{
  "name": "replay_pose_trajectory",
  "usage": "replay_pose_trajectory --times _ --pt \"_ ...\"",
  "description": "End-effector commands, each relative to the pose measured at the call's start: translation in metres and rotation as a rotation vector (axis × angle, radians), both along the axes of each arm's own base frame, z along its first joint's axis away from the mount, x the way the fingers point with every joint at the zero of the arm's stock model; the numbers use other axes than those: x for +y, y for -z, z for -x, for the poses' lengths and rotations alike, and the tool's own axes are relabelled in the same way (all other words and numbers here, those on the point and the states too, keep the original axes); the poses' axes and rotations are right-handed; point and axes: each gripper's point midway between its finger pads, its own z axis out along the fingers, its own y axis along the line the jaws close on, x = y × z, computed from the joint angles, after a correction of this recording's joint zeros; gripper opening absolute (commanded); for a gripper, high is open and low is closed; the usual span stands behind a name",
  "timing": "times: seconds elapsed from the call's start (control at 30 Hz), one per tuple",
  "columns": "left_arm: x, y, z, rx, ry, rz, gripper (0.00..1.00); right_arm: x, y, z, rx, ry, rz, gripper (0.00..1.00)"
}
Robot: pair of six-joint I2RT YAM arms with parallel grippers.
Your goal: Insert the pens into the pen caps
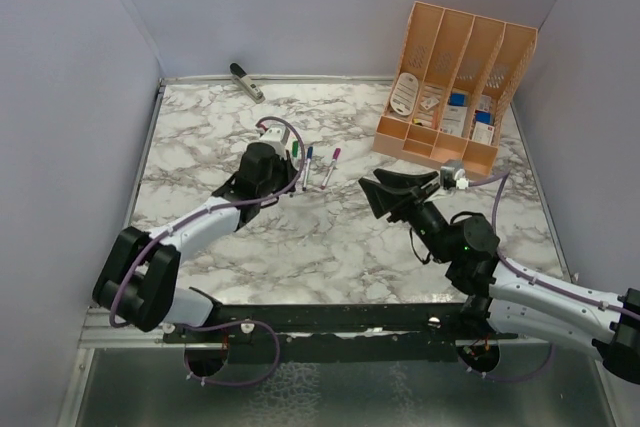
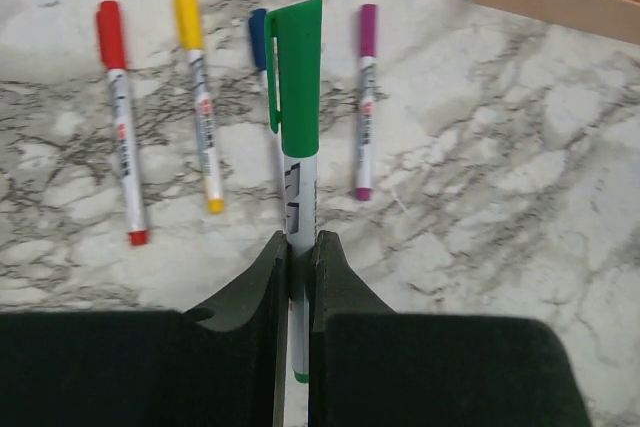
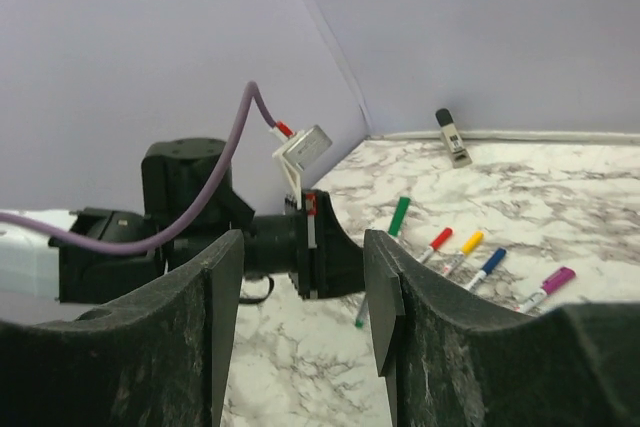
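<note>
A: Checked the left wrist view first: found left gripper (image 2: pixel 298 247) pinched tight on green pen (image 2: pixel 297 172), low on the barrel, with the cap end free and pointing away.
B: Capped?
A: Looked so. Saw green cap (image 2: pixel 297 77) seated on it. Guessed the low grip was chosen to keep the cap end reachable for the other arm.
B: Checked the right side?
A: Yes. Found right gripper (image 3: pixel 302 242) half open, holding nothing, aimed straight at the left one, near but apart. Read that as a push-on pose, not a grasp.
B: Located the rest?
A: Counted four flat on table (image 2: pixel 500 197), side by side: red pen (image 2: pixel 120 127), yellow pen (image 2: pixel 200 117), blue pen (image 2: pixel 258 42), purple pen (image 2: pixel 366 97), all wearing matching caps. Saw green held over them, crossing the blue in view; couldn't tell if touching.
B: Remaining?
A: Judged only a set-down beside the row. Flagged risk of knocking blue on descent.
</note>
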Motion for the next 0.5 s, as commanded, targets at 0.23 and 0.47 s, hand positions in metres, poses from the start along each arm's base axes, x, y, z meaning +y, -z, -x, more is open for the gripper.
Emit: replay_pose_trajectory --times 0.23,0.47 --pt "0.118 0.05 -0.064 0.223 -0.221 -0.201 0.0 -0.014 0.043 -0.017 0.124 0.13 0.124 0.5" --pt "0.121 0.076 -0.089 0.304 -0.173 -0.212 0.0 -0.048 0.074 -0.042 0.274 0.38 0.205 0.51"
